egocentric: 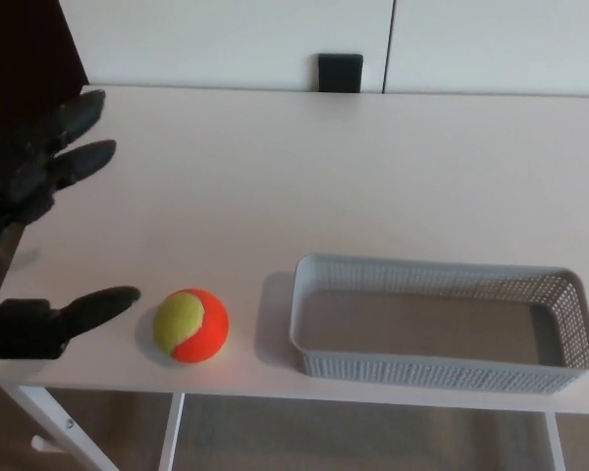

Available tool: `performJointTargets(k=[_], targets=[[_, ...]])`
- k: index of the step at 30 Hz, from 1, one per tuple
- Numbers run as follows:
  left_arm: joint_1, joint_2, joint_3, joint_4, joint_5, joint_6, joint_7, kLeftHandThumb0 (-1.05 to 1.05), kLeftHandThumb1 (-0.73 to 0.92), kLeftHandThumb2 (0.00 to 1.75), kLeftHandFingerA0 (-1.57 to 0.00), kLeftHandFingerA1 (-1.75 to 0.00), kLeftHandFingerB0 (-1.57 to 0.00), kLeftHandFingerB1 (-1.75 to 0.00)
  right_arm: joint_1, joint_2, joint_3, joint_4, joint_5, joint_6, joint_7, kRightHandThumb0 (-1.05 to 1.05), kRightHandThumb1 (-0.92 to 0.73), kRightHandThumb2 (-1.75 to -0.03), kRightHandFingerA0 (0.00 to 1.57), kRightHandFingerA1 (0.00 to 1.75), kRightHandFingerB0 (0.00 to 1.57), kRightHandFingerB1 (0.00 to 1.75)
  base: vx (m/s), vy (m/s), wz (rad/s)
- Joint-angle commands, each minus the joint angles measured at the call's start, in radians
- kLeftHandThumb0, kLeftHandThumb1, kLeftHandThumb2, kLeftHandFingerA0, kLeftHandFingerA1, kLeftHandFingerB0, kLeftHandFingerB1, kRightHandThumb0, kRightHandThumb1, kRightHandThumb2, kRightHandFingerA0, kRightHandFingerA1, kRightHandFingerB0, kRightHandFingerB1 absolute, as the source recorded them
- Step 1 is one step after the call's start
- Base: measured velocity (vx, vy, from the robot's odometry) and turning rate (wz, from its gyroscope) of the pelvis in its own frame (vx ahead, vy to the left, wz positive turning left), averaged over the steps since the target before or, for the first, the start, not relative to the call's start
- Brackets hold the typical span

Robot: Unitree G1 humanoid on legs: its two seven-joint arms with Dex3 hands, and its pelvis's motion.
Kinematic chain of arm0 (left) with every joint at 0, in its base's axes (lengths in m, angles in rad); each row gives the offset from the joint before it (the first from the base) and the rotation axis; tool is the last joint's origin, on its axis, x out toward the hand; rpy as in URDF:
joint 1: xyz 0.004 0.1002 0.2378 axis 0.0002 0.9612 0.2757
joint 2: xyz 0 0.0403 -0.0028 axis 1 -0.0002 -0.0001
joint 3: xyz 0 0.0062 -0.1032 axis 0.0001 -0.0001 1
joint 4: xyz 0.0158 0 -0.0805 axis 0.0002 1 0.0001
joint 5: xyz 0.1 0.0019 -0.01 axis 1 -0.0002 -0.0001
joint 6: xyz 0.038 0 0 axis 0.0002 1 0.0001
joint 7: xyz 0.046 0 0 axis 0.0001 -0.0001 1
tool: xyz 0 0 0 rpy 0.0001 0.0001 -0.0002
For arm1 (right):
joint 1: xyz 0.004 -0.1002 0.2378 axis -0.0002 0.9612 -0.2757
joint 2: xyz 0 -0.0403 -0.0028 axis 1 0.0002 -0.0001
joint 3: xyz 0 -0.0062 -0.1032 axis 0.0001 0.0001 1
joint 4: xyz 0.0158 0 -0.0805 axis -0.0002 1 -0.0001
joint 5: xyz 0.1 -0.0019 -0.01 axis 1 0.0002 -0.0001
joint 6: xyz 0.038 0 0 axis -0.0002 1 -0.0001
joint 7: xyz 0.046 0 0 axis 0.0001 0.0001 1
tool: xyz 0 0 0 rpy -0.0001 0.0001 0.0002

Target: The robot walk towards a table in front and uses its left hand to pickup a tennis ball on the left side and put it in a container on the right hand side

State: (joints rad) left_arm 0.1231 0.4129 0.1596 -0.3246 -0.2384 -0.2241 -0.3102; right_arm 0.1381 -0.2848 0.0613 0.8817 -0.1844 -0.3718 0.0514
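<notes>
Orange and yellow-green, the tennis ball (190, 326) sits on the white tabletop (275, 177) near its front edge, left of the middle, just beside the tip of the thumb (98, 304) but apart from it. The left hand (29, 186) is spread wide and holds nothing: its fingers (79, 162) reach over the tabletop's left edge, well behind the ball. Being round, the ball has no long axis; its yellow-green patch faces up and left. A grey mesh container (442, 368) lies near on its right, long side along the front edge. Palm and wrist are cut off by the picture's left border
</notes>
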Motion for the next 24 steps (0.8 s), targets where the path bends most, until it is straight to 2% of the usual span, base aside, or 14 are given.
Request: performJointTargets(k=[1, 4, 5, 6, 8, 9, 10, 11, 12, 13, 14, 22, 23, 24], targets=[[-0.066, -0.011, -0.074, 0.148, 0.183, 0.058, 0.055, -0.47, 0.35, 0.61, -0.21, -0.45, -0.12, -0.34, -0.003, -0.005, -0.004, -0.004, 0.007, 0.025, 0.009, 0.15, -0.65, -0.58, 0.43, 0.56, 0.32, 0.46, 0.0, 0.0, 0.0], [-0.061, -0.005, -0.11, 0.183, 0.219, 0.084, 0.051, -0.5, 0.35, 0.63, -0.16, -0.43, -0.07, -0.32, -0.002, -0.005, -0.008, -0.003, 0.015, 0.024, 0.022, 0.14, -0.66, -0.59, 0.43, 0.57, 0.32, 0.46, 0.0, 0.0, 0.0], [-0.061, -0.004, -0.124, 0.2, 0.242, 0.08, 0.057, -0.29, 0.2, 0.8, -0.03, -0.5, 0.0, -0.49, -0.002, -0.005, -0.009, -0.002, 0.016, 0.025, 0.021, 0.14, -0.65, -0.58, 0.43, 0.57, 0.33, 0.46, 0.0, 0.0, 0.0], [-0.063, -0.003, -0.135, 0.216, 0.261, 0.075, 0.062, -0.29, 0.2, 0.8, -0.03, -0.5, 0.0, -0.49, -0.002, -0.005, -0.009, -0.003, 0.014, 0.027, 0.018, 0.14, -0.65, -0.58, 0.43, 0.57, 0.33, 0.46, 0.0, 0.0, 0.0], [-0.064, -0.003, -0.149, 0.239, 0.281, 0.069, 0.068, -0.29, 0.18, 0.79, -0.03, -0.51, 0.0, -0.49, 0.001, -0.005, -0.006, -0.007, 0.009, 0.029, 0.016, 0.14, -0.65, -0.58, 0.44, 0.56, 0.33, 0.46, 0.0, 0.0, 0.0], [-0.065, 0.002, -0.165, 0.261, 0.301, 0.071, 0.067, -0.55, 0.34, 0.67, -0.09, -0.44, -0.06, -0.27, -0.001, -0.006, -0.007, -0.003, 0.011, 0.03, 0.02, 0.14, -0.65, -0.59, 0.43, 0.56, 0.32, 0.46, 0.0, 0.0, 0.0], [-0.066, 0.003, -0.175, 0.273, 0.309, 0.078, 0.066, -0.44, 0.3, 0.75, -0.09, -0.49, -0.01, -0.31, -0.003, -0.006, -0.008, 0.0, 0.012, 0.031, 0.023, 0.14, -0.65, -0.58, 0.43, 0.56, 0.32, 0.46, 0.0, 0.0, 0.0], [-0.066, 0.002, -0.178, 0.276, 0.308, 0.087, 0.064, -0.44, 0.3, 0.75, -0.09, -0.49, -0.01, -0.31, -0.004, -0.006, -0.008, 0.001, 0.013, 0.032, 0.024, 0.14, -0.65, -0.58, 0.43, 0.56, 0.32, 0.46, 0.0, 0.0, 0.0], [-0.068, 0.002, -0.185, 0.289, 0.311, 0.087, 0.061, -0.53, 0.31, 0.6, -0.07, -0.42, -0.07, -0.18, -0.004, -0.007, -0.008, 0.002, 0.012, 0.031, 0.024, 0.15, -0.65, -0.58, 0.43, 0.56, 0.32, 0.46, 0.0, 0.0, 0.0], [-0.071, 0.001, -0.193, 0.306, 0.316, 0.086, 0.058, -0.53, 0.31, 0.6, -0.07, -0.42, -0.07, -0.18, -0.006, -0.007, -0.007, 0.003, 0.011, 0.029, 0.025, 0.15, -0.65, -0.58, 0.43, 0.56, 0.32, 0.46, 0.0, 0.0, 0.0], [-0.071, 0.001, -0.197, 0.314, 0.319, 0.083, 0.056, -0.49, 0.36, 0.51, -0.09, -0.36, -0.02, -0.24, -0.007, -0.009, -0.004, 0.005, 0.007, 0.029, 0.025, 0.13, -0.65, -0.58, 0.43, 0.56, 0.32, 0.46, 0.0, 0.0, 0.0], [-0.07, -0.017, -0.227, 0.357, 0.351, 0.052, 0.061, -0.52, 0.37, 0.52, -0.08, -0.35, -0.02, -0.24, -0.007, -0.006, -0.011, 0.002, 0.017, 0.026, 0.032, 0.14, -0.66, -0.59, 0.42, 0.57, 0.32, 0.46, 0.0, 0.0, 0.0], [-0.069, -0.021, -0.231, 0.361, 0.357, 0.048, 0.065, -0.45, 0.28, 0.75, 0.0, -0.45, -0.02, -0.27, -0.007, -0.007, -0.01, -0.001, 0.015, 0.029, 0.032, 0.13, -0.66, -0.59, 0.43, 0.57, 0.32, 0.46, 0.0, 0.0, 0.0], [-0.069, -0.025, -0.234, 0.366, 0.363, 0.044, 0.069, -0.45, 0.28, 0.75, 0.0, -0.45, -0.02, -0.27, -0.007, -0.008, -0.008, -0.004, 0.013, 0.032, 0.032, 0.13, -0.66, -0.59, 0.43, 0.57, 0.32, 0.46, 0.0, 0.0, 0.0]])
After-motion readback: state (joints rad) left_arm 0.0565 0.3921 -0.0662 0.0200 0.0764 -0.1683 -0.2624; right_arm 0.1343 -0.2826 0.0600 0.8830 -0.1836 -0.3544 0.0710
